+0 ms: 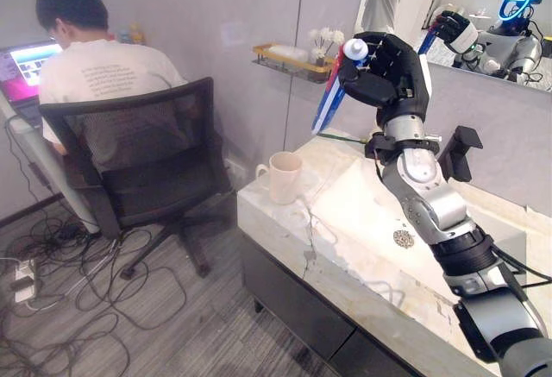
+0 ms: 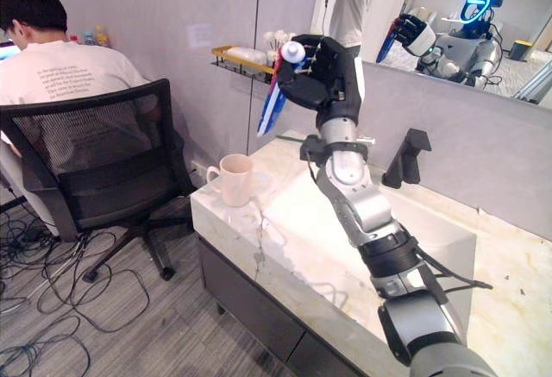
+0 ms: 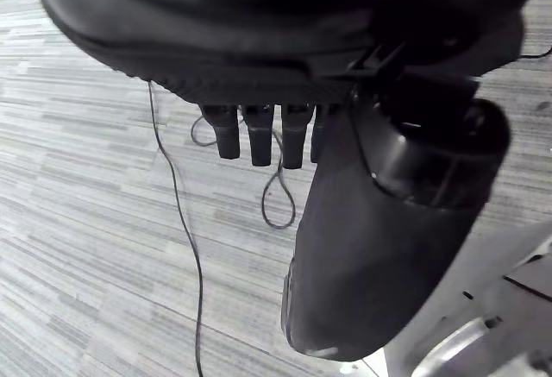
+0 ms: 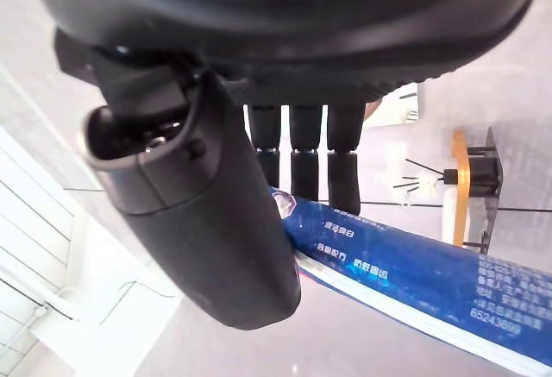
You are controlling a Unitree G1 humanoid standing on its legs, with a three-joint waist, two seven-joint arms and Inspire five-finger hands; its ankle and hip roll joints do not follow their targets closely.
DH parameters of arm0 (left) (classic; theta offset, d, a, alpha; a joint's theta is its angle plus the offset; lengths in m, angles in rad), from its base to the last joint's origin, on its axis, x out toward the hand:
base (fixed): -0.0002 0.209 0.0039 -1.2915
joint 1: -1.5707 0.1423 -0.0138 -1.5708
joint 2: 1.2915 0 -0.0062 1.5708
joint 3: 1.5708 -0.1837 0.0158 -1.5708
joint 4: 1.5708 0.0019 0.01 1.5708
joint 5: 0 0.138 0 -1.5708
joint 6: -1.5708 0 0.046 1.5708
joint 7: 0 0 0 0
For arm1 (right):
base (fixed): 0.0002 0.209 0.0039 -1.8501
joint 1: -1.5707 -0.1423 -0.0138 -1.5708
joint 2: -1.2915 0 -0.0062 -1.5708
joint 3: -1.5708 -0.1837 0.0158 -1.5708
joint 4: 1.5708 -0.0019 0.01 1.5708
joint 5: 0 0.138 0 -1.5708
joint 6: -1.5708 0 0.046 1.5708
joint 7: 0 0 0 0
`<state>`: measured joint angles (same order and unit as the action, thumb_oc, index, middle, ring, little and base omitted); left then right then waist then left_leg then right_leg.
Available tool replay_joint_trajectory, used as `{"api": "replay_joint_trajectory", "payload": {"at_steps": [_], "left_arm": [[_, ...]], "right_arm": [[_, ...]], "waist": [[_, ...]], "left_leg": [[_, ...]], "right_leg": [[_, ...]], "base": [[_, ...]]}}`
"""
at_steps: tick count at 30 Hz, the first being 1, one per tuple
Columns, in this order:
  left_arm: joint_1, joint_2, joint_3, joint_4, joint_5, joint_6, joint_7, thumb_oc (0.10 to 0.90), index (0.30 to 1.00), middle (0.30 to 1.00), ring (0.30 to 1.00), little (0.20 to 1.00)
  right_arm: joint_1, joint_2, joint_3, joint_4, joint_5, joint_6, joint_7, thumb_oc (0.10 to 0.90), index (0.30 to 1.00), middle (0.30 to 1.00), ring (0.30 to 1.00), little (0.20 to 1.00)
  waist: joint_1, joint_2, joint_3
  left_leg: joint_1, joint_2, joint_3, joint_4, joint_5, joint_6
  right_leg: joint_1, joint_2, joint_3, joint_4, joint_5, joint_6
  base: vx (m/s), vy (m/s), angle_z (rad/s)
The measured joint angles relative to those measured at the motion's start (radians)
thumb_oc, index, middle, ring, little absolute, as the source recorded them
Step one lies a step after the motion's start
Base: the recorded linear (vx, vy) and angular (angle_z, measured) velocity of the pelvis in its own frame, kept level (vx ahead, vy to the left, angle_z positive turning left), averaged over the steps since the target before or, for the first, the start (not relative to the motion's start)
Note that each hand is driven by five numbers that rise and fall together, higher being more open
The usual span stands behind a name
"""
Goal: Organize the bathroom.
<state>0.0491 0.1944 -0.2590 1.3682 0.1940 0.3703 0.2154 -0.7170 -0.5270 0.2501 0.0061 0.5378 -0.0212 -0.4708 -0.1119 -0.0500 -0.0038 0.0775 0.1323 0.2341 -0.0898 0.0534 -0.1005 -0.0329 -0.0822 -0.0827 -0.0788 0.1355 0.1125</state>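
Marble bench beside wall mirror; right hand grasping toothpaste tube above mug; left hand relaxed over floor.

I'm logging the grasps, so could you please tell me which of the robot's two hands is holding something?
The right hand, raised above the counter and curled round a blue toothpaste tube; the left hand holds nothing.

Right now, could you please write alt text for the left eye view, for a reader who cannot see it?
The robot's right hand holds a blue toothpaste tube raised above a marble counter where a cream mug stands. A person sits in a black office chair to the left.
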Motion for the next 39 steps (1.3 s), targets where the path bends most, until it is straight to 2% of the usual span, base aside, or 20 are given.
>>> {"api": "replay_joint_trajectory", "payload": {"at_steps": [18,25,26,27,28,29,30,31,33,34,35,36,37,39], "left_arm": [[0.000,0.000,0.000,-0.001,0.005,-0.006,-0.011,0.800,0.900,0.900,0.900,0.900],[-0.010,-0.008,-0.001,-0.001,0.005,-0.050,-0.015,0.800,0.900,0.900,0.900,0.900],[-0.012,-0.008,0.000,-0.001,0.006,-0.061,-0.015,0.800,0.900,0.900,0.900,0.900],[-0.023,-0.007,-0.002,-0.002,0.010,-0.068,-0.016,0.800,0.900,0.900,0.900,0.900],[-0.050,0.004,-0.017,-0.005,0.009,-0.068,-0.016,0.800,0.900,0.900,0.900,0.900],[-0.081,0.023,-0.032,-0.005,0.009,-0.067,-0.018,0.800,0.900,0.900,0.900,0.900],[-0.097,0.023,-0.033,-0.008,0.011,-0.067,-0.027,0.800,0.900,0.900,0.900,0.900],[-0.097,0.012,-0.034,-0.015,0.016,-0.063,-0.043,0.800,0.900,0.900,0.900,0.900],[-0.091,0.006,-0.060,-0.014,0.003,-0.064,-0.053,0.800,0.900,0.900,0.900,0.900],[-0.092,0.003,-0.056,-0.013,-0.001,-0.063,-0.053,0.800,0.900,0.900,0.900,0.900],[-0.094,-0.010,-0.041,0.015,-0.002,-0.060,-0.051,0.800,0.900,0.900,0.900,0.900],[-0.092,-0.011,-0.043,0.018,-0.003,-0.061,-0.049,0.800,0.900,0.900,0.900,0.900],[-0.079,0.000,-0.051,0.017,-0.003,-0.067,-0.035,0.800,0.900,0.900,0.900,0.900],[-0.078,0.012,-0.039,0.018,-0.006,-0.067,-0.032,0.800,0.900,0.900,0.900,0.900]], "right_arm": [[0.010,0.037,-0.001,0.023,0.022,-0.007,0.000,0.400,0.300,0.300,0.300,0.300],[0.081,0.084,-0.003,0.032,0.021,-0.009,0.021,0.400,0.300,0.300,0.300,0.300],[0.089,0.086,-0.003,0.034,0.020,-0.009,0.026,0.400,0.300,0.300,0.300,0.300],[0.097,0.088,-0.007,0.037,0.016,-0.014,0.025,0.400,0.300,0.300,0.300,0.300],[0.098,0.104,-0.018,0.044,0.006,-0.028,0.023,0.400,0.300,0.300,0.300,0.300],[0.098,0.124,-0.030,0.048,-0.017,-0.039,0.021,0.400,0.300,0.300,0.300,0.300],[0.099,0.152,-0.030,0.057,-0.024,-0.046,0.024,0.400,0.300,0.300,0.300,0.300],[0.099,0.175,-0.017,0.064,-0.024,-0.055,0.028,0.400,0.300,0.300,0.300,0.300],[0.103,0.194,-0.006,0.078,-0.053,-0.085,0.030,0.400,0.300,0.300,0.300,0.300],[0.103,0.194,-0.006,0.078,-0.062,-0.088,0.032,0.400,0.300,0.300,0.300,0.300],[0.103,0.175,-0.010,0.074,-0.063,-0.094,0.028,0.400,0.300,0.300,0.300,0.300],[0.107,0.171,-0.018,0.073,-0.063,-0.098,0.028,0.400,0.300,0.300,0.300,0.300],[0.117,0.171,-0.025,0.074,-0.061,-0.098,0.023,0.400,0.300,0.300,0.300,0.300],[0.119,0.170,-0.025,0.069,-0.061,-0.099,0.025,0.400,0.300,0.300,0.300,0.300]], "waist": [[0.000,0.009,-0.004],[-0.005,0.015,0.000],[-0.009,0.016,0.002],[-0.010,0.019,0.011],[-0.008,0.004,0.029],[-0.008,-0.017,0.055],[0.001,-0.019,0.065],[-0.002,-0.002,0.068],[0.002,0.017,0.072],[0.001,0.023,0.069],[-0.015,0.044,0.080],[-0.021,0.043,0.085],[-0.029,0.012,0.090],[-0.032,-0.004,0.092]], "left_leg": [[-0.002,0.000,-0.008,0.000,-0.004,0.007],[-0.004,0.006,0.001,0.004,-0.006,0.010],[-0.024,0.005,-0.008,0.040,-0.011,0.005],[-0.075,0.011,-0.036,0.142,-0.032,-0.014],[-0.164,0.020,-0.069,0.289,-0.051,-0.037],[-0.249,0.025,-0.107,0.440,-0.043,-0.042],[-0.280,0.056,-0.079,0.447,-0.074,-0.025],[-0.276,0.087,-0.042,0.372,-0.083,-0.013],[-0.238,0.086,-0.086,0.248,-0.072,-0.031],[-0.234,0.088,-0.064,0.252,-0.073,-0.030],[-0.201,0.088,-0.039,0.217,-0.082,-0.014],[-0.185,0.082,-0.045,0.177,-0.032,-0.030],[-0.148,0.048,-0.017,0.103,0.004,-0.010],[-0.111,0.013,0.005,0.023,0.043,0.006]], "right_leg": [[0.002,-0.001,-0.009,0.000,-0.001,-0.001],[0.002,-0.004,-0.010,0.002,-0.004,-0.005],[0.000,-0.007,-0.012,0.005,-0.007,-0.008],[-0.012,-0.002,-0.024,0.026,-0.022,-0.017],[-0.049,-0.008,-0.020,0.085,-0.051,-0.054],[-0.055,-0.030,-0.018,0.111,-0.065,-0.064],[-0.047,-0.033,-0.027,0.091,-0.049,-0.065],[-0.030,-0.024,-0.038,0.060,-0.042,-0.061],[-0.043,-0.018,-0.023,0.045,-0.039,-0.051],[-0.049,-0.018,-0.020,0.040,-0.036,-0.048],[-0.047,-0.011,-0.021,0.031,-0.021,-0.026],[-0.045,-0.013,-0.018,0.027,-0.015,-0.019],[-0.045,-0.039,0.006,0.007,-0.008,-0.007],[-0.051,-0.060,0.020,-0.001,-0.004,0.009]], "base": [[0.00,0.000,0.01],[0.00,-0.035,0.01],[-0.14,-0.038,0.20],[-0.14,-0.006,0.30],[-0.10,0.091,0.44],[0.04,0.154,0.24],[0.05,0.263,0.16],[0.02,0.283,-0.05],[-0.01,0.175,-0.31],[0.01,0.104,-0.40],[0.01,0.107,-0.16],[0.01,0.124,-0.13],[0.00,0.085,-0.19],[0.00,0.087,-0.18]]}}
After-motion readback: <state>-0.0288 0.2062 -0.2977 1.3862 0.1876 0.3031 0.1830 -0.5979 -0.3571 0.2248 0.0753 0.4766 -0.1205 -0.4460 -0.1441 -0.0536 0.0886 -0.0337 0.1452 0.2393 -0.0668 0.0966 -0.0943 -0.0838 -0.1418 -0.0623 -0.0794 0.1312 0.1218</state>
